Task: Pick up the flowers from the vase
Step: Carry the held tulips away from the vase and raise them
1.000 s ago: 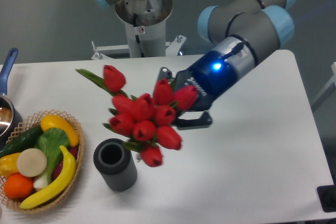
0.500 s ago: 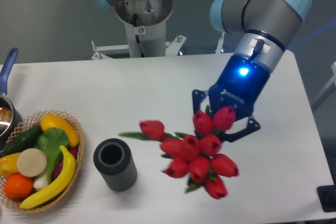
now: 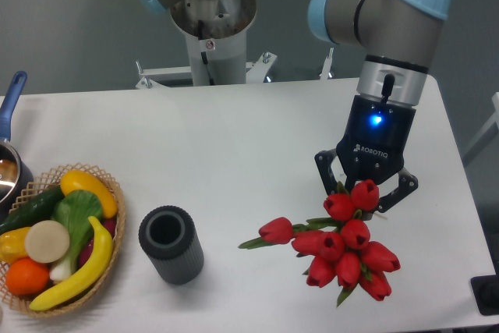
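Red tulip-shaped flowers [image 3: 341,249], about ten glossy buds, sit pinched in the hand [image 3: 365,193] near the white tabletop's [image 3: 234,138] right front corner, well apart from one ribbed grey cylindrical vase [image 3: 171,244].

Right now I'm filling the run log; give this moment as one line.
gripper: shut on tulip bunch | bunch: out of the vase, right of it | ribbed grey vase: upright, mouth empty | wicker basket: far left, untouched
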{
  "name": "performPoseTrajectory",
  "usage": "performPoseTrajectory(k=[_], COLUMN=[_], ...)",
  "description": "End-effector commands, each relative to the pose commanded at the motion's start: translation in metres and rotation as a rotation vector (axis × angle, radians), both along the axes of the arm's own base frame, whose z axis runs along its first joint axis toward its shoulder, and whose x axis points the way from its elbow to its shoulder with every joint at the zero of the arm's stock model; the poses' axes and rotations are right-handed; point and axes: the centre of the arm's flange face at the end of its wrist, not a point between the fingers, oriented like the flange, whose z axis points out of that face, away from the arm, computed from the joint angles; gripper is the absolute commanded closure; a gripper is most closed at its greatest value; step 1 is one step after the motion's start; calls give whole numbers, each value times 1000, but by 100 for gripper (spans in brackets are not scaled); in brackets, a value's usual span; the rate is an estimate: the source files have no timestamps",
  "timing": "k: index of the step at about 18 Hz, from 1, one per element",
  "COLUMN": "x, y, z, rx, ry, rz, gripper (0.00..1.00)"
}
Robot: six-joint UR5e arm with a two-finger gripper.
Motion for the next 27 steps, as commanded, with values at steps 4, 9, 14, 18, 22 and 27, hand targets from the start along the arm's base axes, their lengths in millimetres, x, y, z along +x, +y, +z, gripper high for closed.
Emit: performPoseTrajectory(k=[4, 9, 14, 18, 22, 27], x=[-9, -12, -7, -10, -9, -12], y=[-14, -22, -23, -11, 0, 7], z=[-29, -41, -50, -52, -60, -72], rx=[-182, -311, -451, -579, -658, -738], ry=[43, 27, 34, 7, 9, 1], rz=[53, 45, 8, -34, -69, -91], gripper=[88, 87, 85, 85, 85, 85])
